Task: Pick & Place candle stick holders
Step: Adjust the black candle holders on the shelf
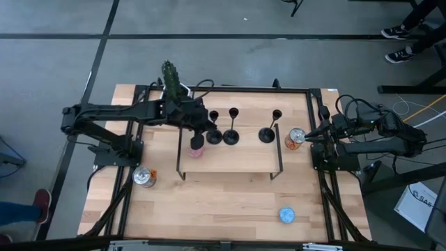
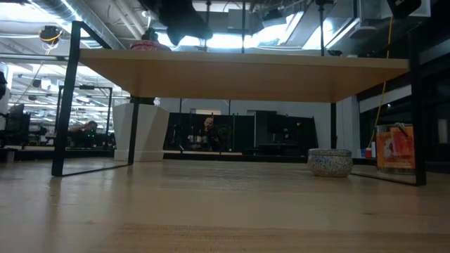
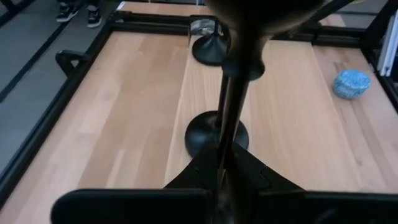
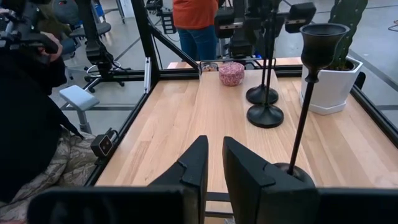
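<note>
Three black candle stick holders stand in a row on a raised wooden shelf [image 1: 230, 159]. My left gripper [image 1: 208, 127] is shut on the leftmost holder [image 1: 214, 134]. In the left wrist view that holder's stem [image 3: 229, 124] runs up between the fingers to its cup [image 3: 261, 15]. The middle holder [image 1: 231, 132] and the right holder [image 1: 268, 132] stand free on their round bases. My right gripper [image 4: 214, 152] hovers to the right of the shelf, some way from the right holder [image 4: 305, 118]. Its fingers are a narrow gap apart with nothing between them. My left gripper pinches the leftmost holder's thin stem [image 3: 227, 134] between its two fingers, below the cup. The fingers come from the table's left, slanting downward, and lie across the stem. The holder stays upright; in the right wrist view its base [image 4: 261, 94] appears to rest on the shelf.
A pink tin [image 1: 196, 148] sits on the shelf beside my left gripper. An orange-labelled can [image 1: 295, 137] stands at the shelf's right end, another can [image 1: 145, 176] at the front left, and a blue tin [image 1: 286, 215] at the front right. A potted plant [image 1: 171, 75] stands at the far edge.
</note>
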Robot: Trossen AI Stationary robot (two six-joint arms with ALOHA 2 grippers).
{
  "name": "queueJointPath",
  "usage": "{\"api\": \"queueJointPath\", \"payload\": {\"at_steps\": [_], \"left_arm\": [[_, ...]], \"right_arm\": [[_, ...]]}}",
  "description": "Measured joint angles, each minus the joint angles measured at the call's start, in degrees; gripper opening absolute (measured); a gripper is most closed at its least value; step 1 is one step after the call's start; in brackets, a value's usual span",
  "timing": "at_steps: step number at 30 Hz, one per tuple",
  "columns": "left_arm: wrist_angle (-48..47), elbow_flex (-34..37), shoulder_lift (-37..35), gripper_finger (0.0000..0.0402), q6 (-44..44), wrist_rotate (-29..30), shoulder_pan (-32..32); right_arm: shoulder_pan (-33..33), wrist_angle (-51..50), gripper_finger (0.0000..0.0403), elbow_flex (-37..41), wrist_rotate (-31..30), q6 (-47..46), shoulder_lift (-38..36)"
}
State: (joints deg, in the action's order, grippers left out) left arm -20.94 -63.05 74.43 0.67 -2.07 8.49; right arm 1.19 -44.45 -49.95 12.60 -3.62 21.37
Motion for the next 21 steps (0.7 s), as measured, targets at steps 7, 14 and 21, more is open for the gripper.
{"api": "queueJointPath", "payload": {"at_steps": [7,14,21], "left_arm": [[4.2,0.0,1.8,0.0009,-1.4,-3.5,0.8],[4.5,0.2,1.5,0.001,-1.5,-3.8,1.9],[6.7,0.4,2.0,0.001,-3.5,-3.0,1.9]], "right_arm": [[0.0,0.0,0.0053,0.0,-0.2,0.0,0.0],[0.0,0.0,0.0053,0.0,-0.2,0.0,0.0],[0.0,0.0,0.0053,0.0,-0.2,0.0,0.0]]}}
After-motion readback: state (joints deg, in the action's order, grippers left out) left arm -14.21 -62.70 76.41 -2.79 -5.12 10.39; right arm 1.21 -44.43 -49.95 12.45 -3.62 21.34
